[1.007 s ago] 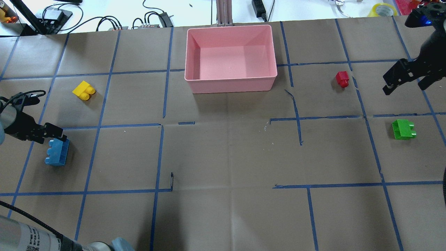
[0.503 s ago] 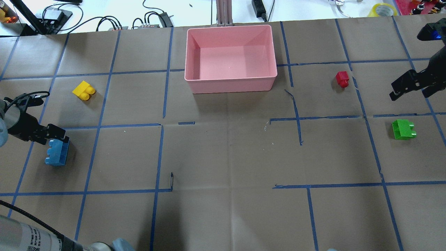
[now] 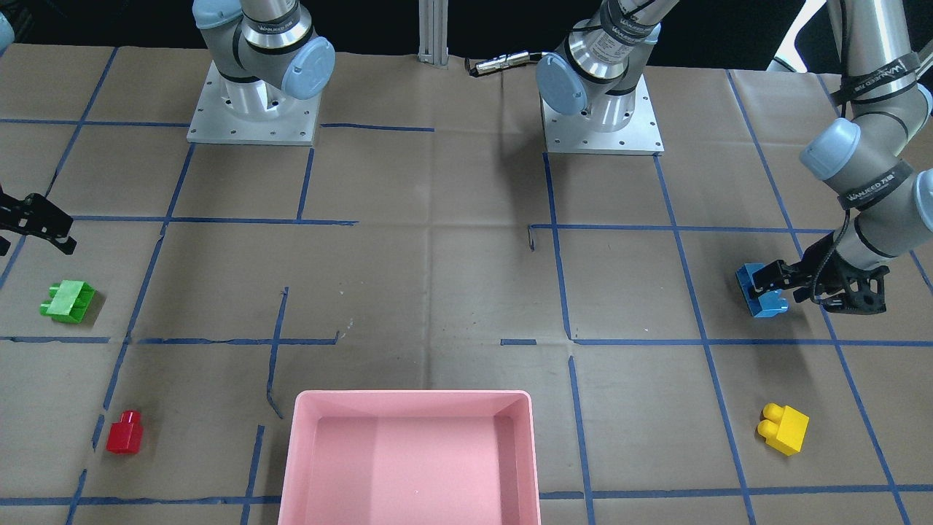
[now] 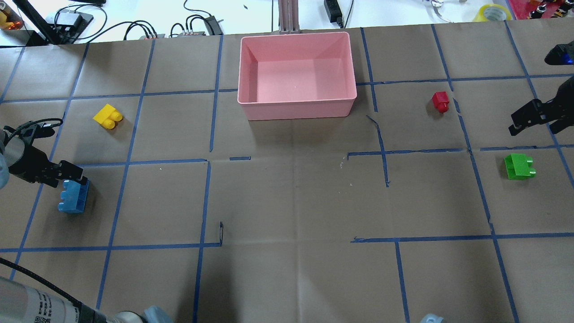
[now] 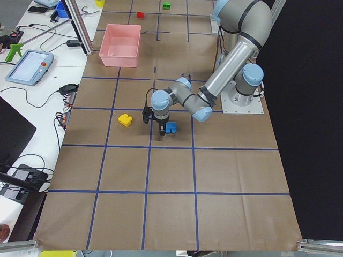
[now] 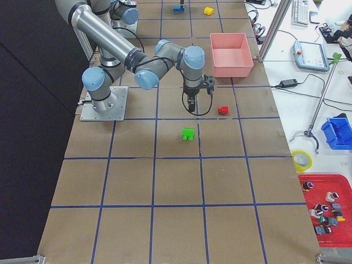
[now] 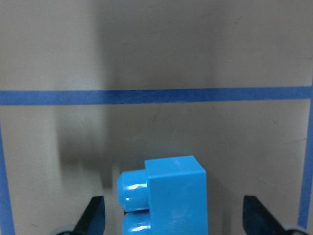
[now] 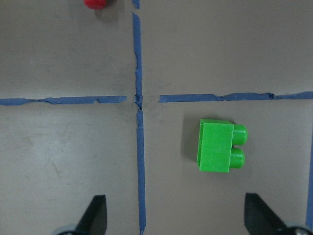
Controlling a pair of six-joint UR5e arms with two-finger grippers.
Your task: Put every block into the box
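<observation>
The pink box [image 4: 298, 110] stands at the table's far middle and holds nothing. My left gripper [image 4: 66, 176] is open and low over the blue block [image 4: 73, 197]. In the left wrist view the blue block [image 7: 168, 196] lies between the wide-apart fingertips [image 7: 95, 215]. My right gripper [image 4: 538, 123] is open and hovers just beyond the green block [image 4: 519, 166]. The right wrist view shows the green block [image 8: 217, 152] ahead and to the right, between the fingers' lines. The red block [image 4: 440, 101] lies right of the box. The yellow block [image 4: 107, 116] lies far left.
Blue tape lines grid the brown paper on the table [image 4: 291, 202]. Cables and power bricks [image 4: 193, 27] lie beyond the far edge. The two arm bases [image 3: 251, 109] stand at the robot's side of the table.
My right gripper has moved right and nearer, from beside the red block toward the green block. My left gripper has stayed over the blue block, almost still.
</observation>
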